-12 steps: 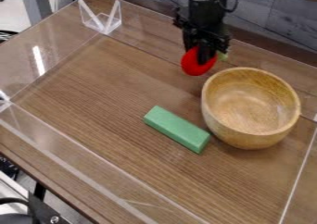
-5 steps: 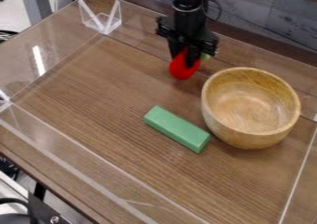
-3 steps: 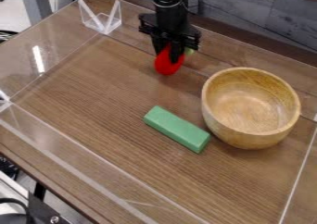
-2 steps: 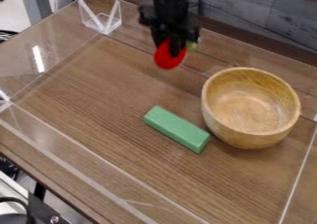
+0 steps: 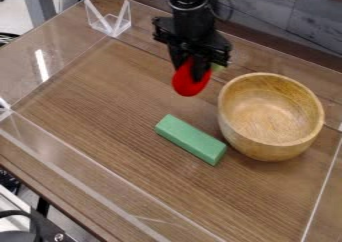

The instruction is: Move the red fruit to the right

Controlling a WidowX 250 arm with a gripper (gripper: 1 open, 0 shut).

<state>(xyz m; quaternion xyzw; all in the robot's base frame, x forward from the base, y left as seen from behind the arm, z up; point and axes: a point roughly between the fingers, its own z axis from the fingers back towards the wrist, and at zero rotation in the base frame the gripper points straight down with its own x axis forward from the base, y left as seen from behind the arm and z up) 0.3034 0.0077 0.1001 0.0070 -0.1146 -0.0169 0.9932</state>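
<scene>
The red fruit [image 5: 190, 79] is a small bright red rounded toy hanging just above the wooden tabletop, left of the wooden bowl [image 5: 271, 115]. My black gripper [image 5: 193, 64] comes down from above and is shut on the fruit's top, so the fruit's upper part is hidden between the fingers. The fruit sits behind the green block [image 5: 190, 139] and close to the bowl's left rim.
A clear acrylic wall [image 5: 80, 201] rings the table. A small clear stand [image 5: 110, 19] is at the back left. The green block lies flat in the middle, the bowl stands at the right.
Over the earlier frames the gripper carried the red fruit leftward and lifted it; now it has come back right and forward, lower, nearer the bowl. Grip unchanged.
</scene>
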